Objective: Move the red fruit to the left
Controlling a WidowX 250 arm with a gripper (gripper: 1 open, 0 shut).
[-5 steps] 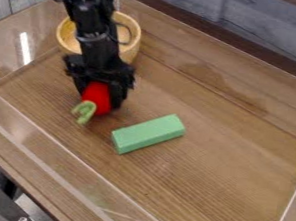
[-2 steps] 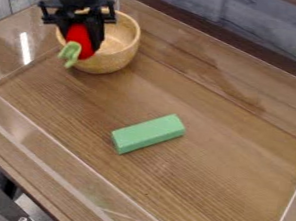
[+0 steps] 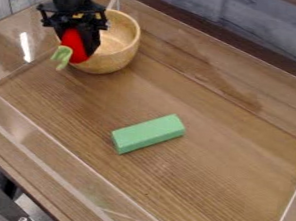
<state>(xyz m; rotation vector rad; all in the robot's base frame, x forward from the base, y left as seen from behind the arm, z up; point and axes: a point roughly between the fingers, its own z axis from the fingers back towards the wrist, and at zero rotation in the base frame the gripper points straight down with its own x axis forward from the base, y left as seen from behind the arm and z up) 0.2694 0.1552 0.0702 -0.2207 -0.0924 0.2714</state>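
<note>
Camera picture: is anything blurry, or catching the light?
In the camera view, the gripper and red fruit look soft and low in detail; the green block has cleaner edges, and the wooden table carries a pale sheen.

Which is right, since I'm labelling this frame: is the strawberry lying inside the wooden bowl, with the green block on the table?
Not inside: the camera view shows the strawberry held in the pincer; the green block is on the table.
</note>
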